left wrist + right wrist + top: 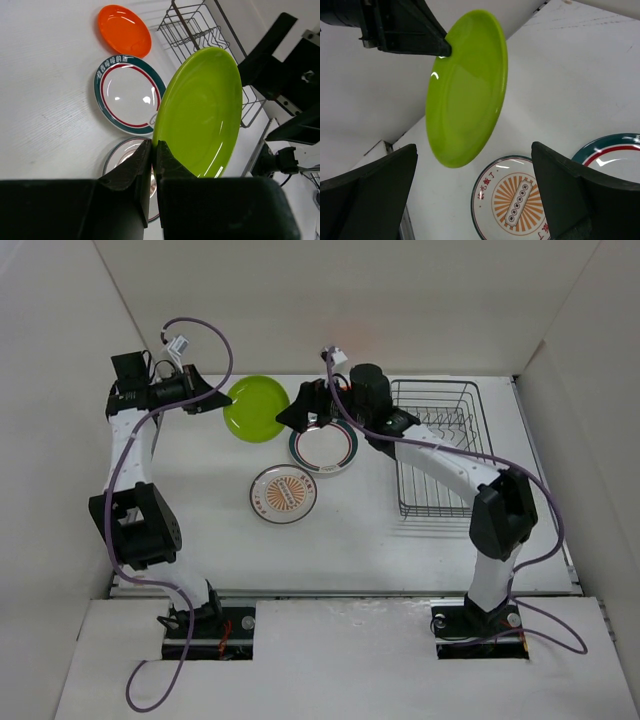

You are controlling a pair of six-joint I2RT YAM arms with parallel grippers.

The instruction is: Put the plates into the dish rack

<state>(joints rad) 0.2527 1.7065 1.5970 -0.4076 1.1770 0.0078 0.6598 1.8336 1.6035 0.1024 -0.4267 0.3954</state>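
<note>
Top external view, read from the left: the left gripper (220, 404) is pinched on the near-left rim of the lime-green plate (256, 408), in the upper left of centre. The left wrist view confirms it, with both fingers pressed onto the rim and the plate clear of the table (200, 480). Just to its right, the right gripper (290, 418) faces the plate with its fingers spread wide and holds nothing. It hangs over the upper left edge of the banded plate (337, 453). The sunburst plate (284, 493) lies flat lower centre. The orange plate (125, 29) lies flat too, seen only at the top of the left wrist view. The dish rack (435, 383) stands at centre right and, as far as I can see, holds no plates.

I judge the step in hand to be a hand-over, left to right (the rack sits on the right arm's side). To do it well, I would bring the spread fingers onto the free rim opposite the present pinch. I would close firmly before the left lets go, then turn the plate on edge to slide between the prongs.

The lime-green plate is tilted, not flat. In the left wrist view its long axis runs from lower left to upper right, and its free rim faces the right gripper.
</note>
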